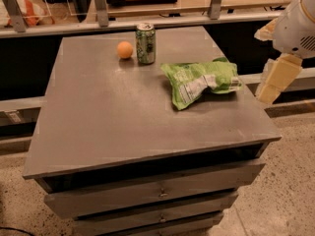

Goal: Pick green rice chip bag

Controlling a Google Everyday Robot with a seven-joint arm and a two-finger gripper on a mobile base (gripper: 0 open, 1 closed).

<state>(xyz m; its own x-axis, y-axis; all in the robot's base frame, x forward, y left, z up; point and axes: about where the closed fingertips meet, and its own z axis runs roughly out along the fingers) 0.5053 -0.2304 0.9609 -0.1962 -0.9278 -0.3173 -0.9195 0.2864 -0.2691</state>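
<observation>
The green rice chip bag lies crumpled on the right side of the grey cabinet top, its white label panel facing up. My gripper hangs at the right edge of the view, just off the cabinet's right side, to the right of the bag and a little above the tabletop. It holds nothing that I can see. The white arm body is above it.
An upright green-and-white drink can stands at the back, with a small orange ball to its left. The cabinet has drawers in front. A railing and shelf run behind it.
</observation>
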